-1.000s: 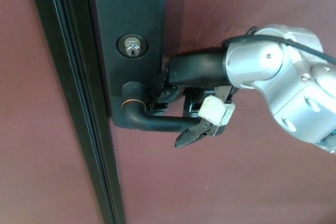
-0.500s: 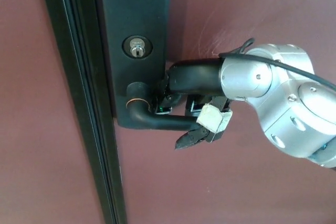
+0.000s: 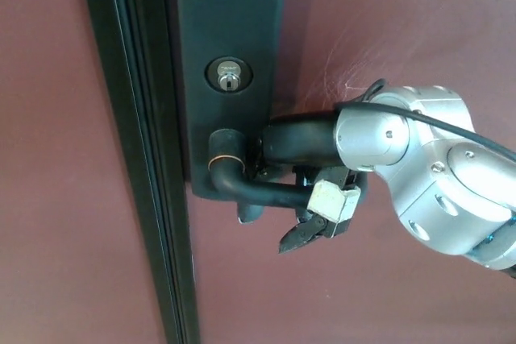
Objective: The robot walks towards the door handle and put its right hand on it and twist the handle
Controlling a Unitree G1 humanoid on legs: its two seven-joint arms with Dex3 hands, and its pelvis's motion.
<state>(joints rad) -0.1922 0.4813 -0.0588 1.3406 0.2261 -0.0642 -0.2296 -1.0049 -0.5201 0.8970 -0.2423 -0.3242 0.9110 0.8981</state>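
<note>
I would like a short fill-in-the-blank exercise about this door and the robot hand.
1. The keyhole sits ___ the door handle.
2. The right robot hand is at the ___.
3. The door is dark ___ in colour.
4. The hand reaches in from the picture's ___ side.

Answers: above; handle; red; right

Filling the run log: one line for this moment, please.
right hand: partly open at door handle | left hand: not in view | keyhole: above handle
</note>
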